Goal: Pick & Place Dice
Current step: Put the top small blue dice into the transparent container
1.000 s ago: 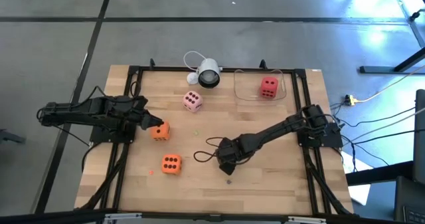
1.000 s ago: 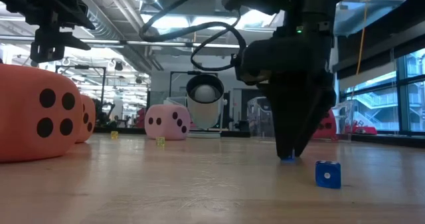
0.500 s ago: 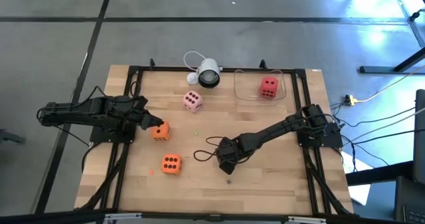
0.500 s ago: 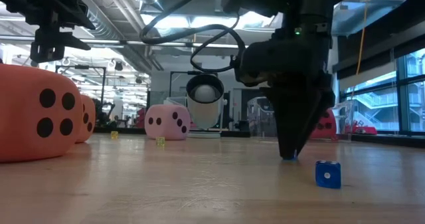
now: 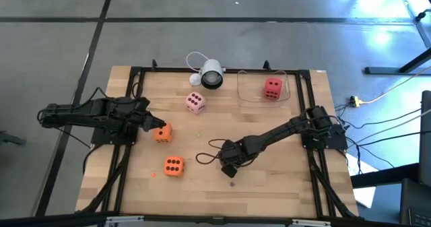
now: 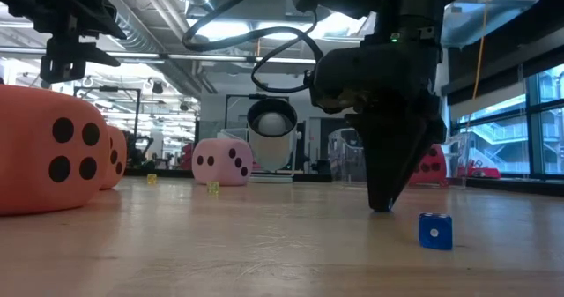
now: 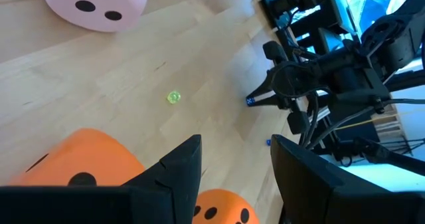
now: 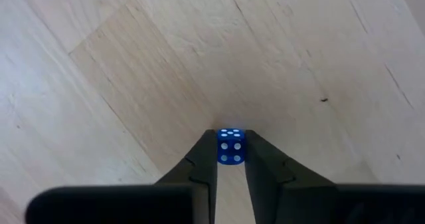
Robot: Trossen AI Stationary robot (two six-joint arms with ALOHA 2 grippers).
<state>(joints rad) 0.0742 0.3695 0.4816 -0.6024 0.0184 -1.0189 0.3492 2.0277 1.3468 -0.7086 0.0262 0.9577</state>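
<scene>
The right hand [image 5: 229, 170] points down at the wooden surface [image 5: 269, 180], its two fingers [image 8: 199, 163] drawn in on a tiny blue die [image 8: 230, 146]. The right wrist view shows this die pinched between the fingertips, white pips facing the camera, low against the wood. The low view shows only the fingertips meeting at the surface; the held die is not visible there. That view does show a second small blue die [image 6: 434, 230] lying free on the wood just beside the right hand, and in the high view it is a mere speck [image 5: 232, 183] next to the hand.

The left hand [image 5: 152, 125] hangs above an orange die [image 5: 162, 133], fingers [image 7: 179, 164] part open with nothing between them; its wrist view shows that die's rounded top [image 7: 86, 159] right under the fingers. A second orange die [image 5: 173, 166] sits between the two hands, nearer the left one. The pink die [image 5: 195, 102] lies beyond the left hand, near a white round camera [image 5: 211, 74]. The red die [image 5: 272, 87] rests in a clear tray [image 5: 241, 89], well apart from both hands. A small green speck [image 7: 173, 97] shows on the wood in the left wrist view.
</scene>
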